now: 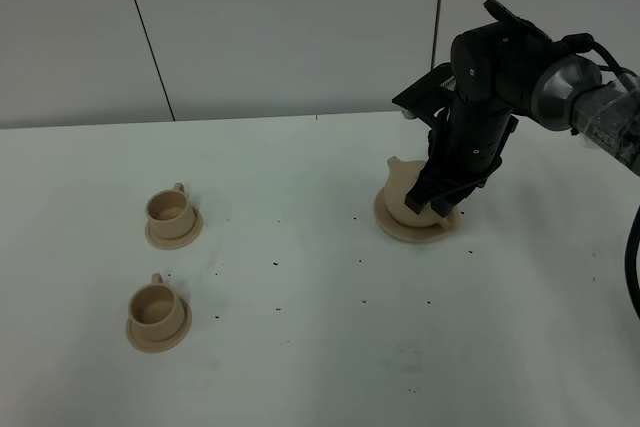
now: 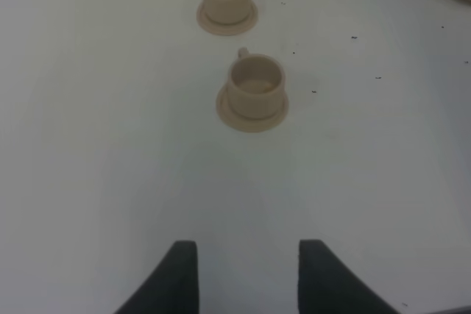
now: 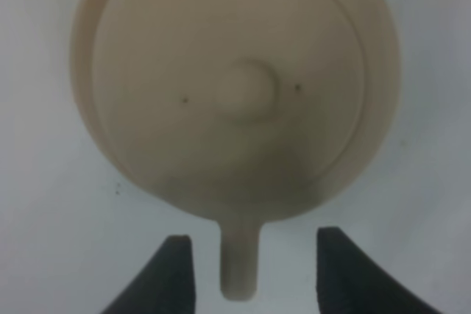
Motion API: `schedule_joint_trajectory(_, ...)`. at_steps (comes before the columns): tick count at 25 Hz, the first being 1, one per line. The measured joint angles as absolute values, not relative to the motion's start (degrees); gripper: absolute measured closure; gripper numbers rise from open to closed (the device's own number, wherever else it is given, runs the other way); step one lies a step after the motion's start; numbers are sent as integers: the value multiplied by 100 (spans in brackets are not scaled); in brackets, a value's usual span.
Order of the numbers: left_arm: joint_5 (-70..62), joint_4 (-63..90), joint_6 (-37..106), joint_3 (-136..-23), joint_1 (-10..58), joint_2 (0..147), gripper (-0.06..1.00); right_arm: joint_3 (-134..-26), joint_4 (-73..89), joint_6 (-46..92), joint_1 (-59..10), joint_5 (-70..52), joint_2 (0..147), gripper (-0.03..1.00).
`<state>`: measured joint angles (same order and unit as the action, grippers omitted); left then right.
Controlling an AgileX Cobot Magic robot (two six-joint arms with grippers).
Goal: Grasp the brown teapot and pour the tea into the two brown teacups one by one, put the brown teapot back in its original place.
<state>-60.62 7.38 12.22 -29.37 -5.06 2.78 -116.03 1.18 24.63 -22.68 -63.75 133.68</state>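
Jaws of downward-angled right arm [image 1: 478,137] gape astride handle [image 3: 239,266] of brown teapot [image 3: 235,86]; left jaws apart.

Even light, wrist cams blurry (esp. right)

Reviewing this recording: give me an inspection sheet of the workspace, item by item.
Surface: white table, matte.
Job's things: brown teapot upright on wide saucer, right side; far teacup and near teacup on small saucers, left side.
Clutter: small dark specks only.
Grippers: right gripper open, straddling teapot handle, gaps either side; left gripper open, holding nothing.
Cables: black cable at right edge.
Surroundings: pale wall panels, dark seams.
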Motion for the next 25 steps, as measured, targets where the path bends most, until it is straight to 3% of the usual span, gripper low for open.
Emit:
schedule_joint_trajectory(19, -6062, 738, 1222, -2937, -506, 278, 55, -11603, 93, 2566, -2268, -6317, 13481, 60)
schedule_joint_trajectory(25, -6062, 738, 1222, -2937, -506, 278, 55, -11603, 56, 2631, -2268, -6307, 13481, 65)
